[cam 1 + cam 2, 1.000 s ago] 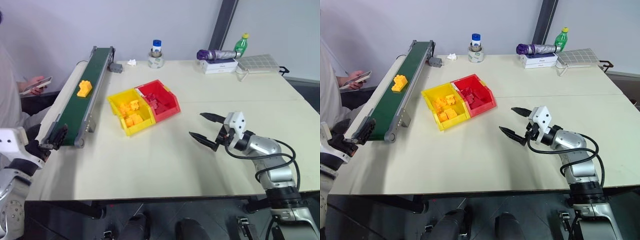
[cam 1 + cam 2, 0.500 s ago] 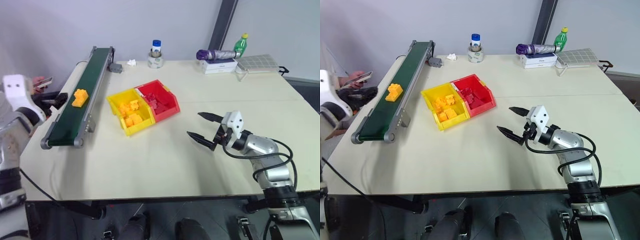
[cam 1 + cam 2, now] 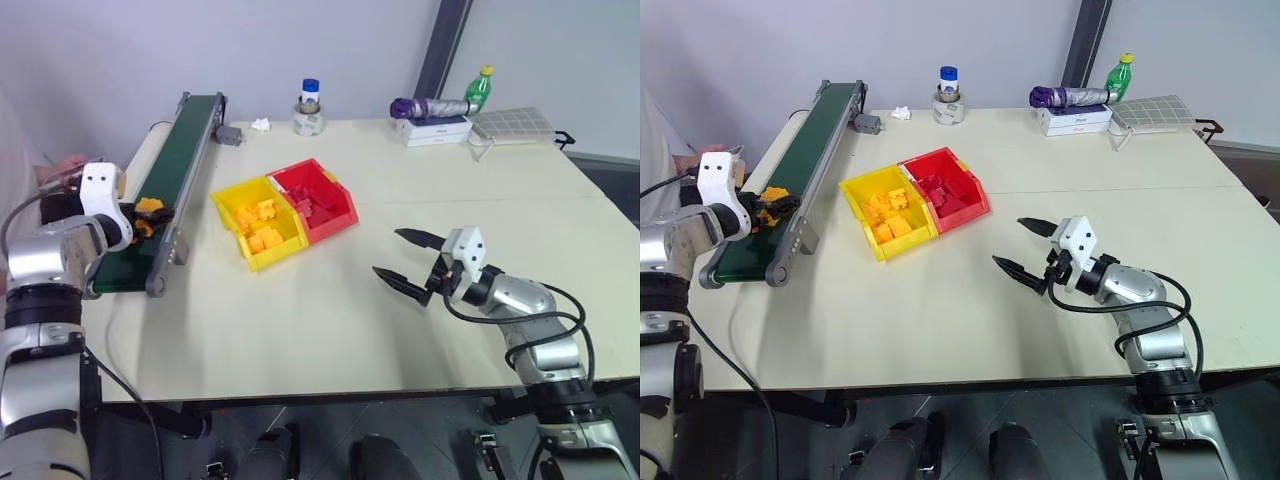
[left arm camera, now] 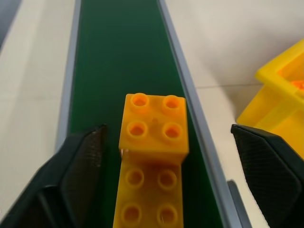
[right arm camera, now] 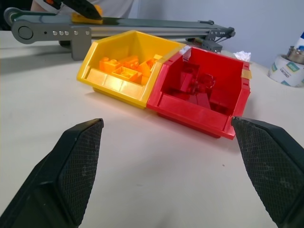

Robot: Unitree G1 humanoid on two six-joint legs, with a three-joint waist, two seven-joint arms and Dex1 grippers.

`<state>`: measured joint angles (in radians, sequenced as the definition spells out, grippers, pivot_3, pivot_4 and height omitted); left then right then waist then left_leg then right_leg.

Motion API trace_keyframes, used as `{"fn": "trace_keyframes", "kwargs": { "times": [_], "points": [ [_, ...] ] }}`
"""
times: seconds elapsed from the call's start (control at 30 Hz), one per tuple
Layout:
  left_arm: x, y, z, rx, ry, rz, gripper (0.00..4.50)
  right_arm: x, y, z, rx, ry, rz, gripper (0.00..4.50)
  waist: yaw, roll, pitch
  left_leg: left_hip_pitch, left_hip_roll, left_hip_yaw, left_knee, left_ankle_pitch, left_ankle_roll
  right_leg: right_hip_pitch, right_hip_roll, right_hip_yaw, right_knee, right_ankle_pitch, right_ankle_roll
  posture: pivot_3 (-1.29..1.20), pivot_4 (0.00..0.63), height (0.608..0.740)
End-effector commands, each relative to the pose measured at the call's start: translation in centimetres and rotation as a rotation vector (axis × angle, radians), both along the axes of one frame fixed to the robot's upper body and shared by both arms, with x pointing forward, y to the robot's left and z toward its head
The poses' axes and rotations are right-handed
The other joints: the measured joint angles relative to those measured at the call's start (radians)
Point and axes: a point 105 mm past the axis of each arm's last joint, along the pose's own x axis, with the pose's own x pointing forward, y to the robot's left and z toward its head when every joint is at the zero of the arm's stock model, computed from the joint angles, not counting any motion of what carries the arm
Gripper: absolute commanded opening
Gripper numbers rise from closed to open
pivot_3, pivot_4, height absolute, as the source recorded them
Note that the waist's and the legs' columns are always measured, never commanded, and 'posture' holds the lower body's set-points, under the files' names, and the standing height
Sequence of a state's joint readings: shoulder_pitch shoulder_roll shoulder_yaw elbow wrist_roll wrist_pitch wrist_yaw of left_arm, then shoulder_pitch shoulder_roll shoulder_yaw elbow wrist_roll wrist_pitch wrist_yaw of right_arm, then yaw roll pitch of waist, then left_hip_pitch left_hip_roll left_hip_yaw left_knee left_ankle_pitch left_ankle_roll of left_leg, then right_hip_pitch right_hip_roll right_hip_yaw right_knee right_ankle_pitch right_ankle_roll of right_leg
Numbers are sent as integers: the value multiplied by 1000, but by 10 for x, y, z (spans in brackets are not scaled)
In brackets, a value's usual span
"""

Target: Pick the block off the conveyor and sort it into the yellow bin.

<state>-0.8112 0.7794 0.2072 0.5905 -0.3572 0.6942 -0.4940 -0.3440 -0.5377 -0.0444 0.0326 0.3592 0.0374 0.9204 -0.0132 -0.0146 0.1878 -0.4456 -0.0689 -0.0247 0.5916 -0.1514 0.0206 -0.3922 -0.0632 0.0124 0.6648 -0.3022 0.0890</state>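
The orange-yellow stepped block (image 4: 154, 142) lies on the dark green belt of the conveyor (image 3: 188, 140), near its front end. My left gripper (image 3: 143, 214) is level with the belt and open, one finger (image 4: 80, 171) on each side of the block, with a gap on both sides. The yellow bin (image 3: 228, 208), joined to a red one, stands on the table right of the conveyor and holds several orange-yellow bricks. Over the table's right half, my right gripper (image 3: 408, 261) hovers open and empty, pointing at the bins.
The red bin (image 3: 346, 212) holds dark red bricks. At the table's back stand a blue-capped jar (image 3: 309, 95), a tape roll (image 3: 309, 123), a white box (image 3: 436, 130) with a purple umbrella, and a green bottle (image 3: 483, 84). A person's hand (image 3: 58, 168) is left of the conveyor.
My left arm came down and reached forward to the belt, its fingers now around the block. The block rode the belt toward the front end. The right gripper stayed put.
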Motion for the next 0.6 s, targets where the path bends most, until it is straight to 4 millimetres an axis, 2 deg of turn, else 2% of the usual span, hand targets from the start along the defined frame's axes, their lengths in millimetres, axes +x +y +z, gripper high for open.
{"fn": "trace_keyframes", "kwargs": {
  "times": [0.03, 0.1, 0.17, 0.2, 0.27, 0.33, 0.43, 0.6],
  "points": [
    [-3, 5, 19, -3, -86, 20, 2254, -4, -3, 16, 3, -62, -4, 4500, 1, 0, 0, 0, 0, 0, 0, 0, 0, 0, 0, 0, 0, 0, 0, 0, 150, 740],
    [-5, 6, 28, 36, -128, 29, 1337, -4, -3, 16, 4, -60, -5, 4500, 2, 0, 0, 0, 0, 0, 0, 0, 0, 0, 0, 0, 0, 0, 0, 0, 150, 740],
    [-6, 3, 41, 67, -184, 25, 1321, -3, -1, 15, 6, -59, -1, 4500, 3, 0, 0, 0, 0, 0, 0, 0, 0, 0, 0, 0, 0, 0, 0, 0, 150, 740],
    [-7, -5, 51, 67, -227, -5, 1321, -3, 0, 15, 6, -58, 1, 4500, 3, 0, 0, 0, 0, 0, 0, 0, 0, 0, 0, 0, 0, 0, 0, 0, 150, 740],
    [-7, -30, 69, -10, -282, -81, 1321, -1, 1, 16, 7, -58, 5, 4500, 7, 0, 0, 0, 0, 0, 0, 0, 0, 0, 0, 0, 0, 0, 0, 0, 150, 740],
    [-5, -51, 82, 10, -339, -130, 1321, 0, 2, 16, 10, -59, 8, 4500, 10, 0, 0, 0, 0, 0, 1, 0, 0, 0, -1, 0, 0, 0, 0, 0, 150, 740],
    [8, -76, 84, -19, -358, -139, 1321, 1, 5, 15, 11, -60, 15, 4500, 12, 0, 0, 0, 0, 0, 2, 0, 0, 2, -1, 0, 0, 0, 0, 0, 150, 740],
    [28, -116, 65, -112, -316, -161, 1321, 2, 7, 17, 19, -68, 15, 4500, 18, 0, 0, 0, 0, 0, 2, 0, 0, 2, 0, 0, 0, 1, 1, 0, 150, 740]
  ]
}}
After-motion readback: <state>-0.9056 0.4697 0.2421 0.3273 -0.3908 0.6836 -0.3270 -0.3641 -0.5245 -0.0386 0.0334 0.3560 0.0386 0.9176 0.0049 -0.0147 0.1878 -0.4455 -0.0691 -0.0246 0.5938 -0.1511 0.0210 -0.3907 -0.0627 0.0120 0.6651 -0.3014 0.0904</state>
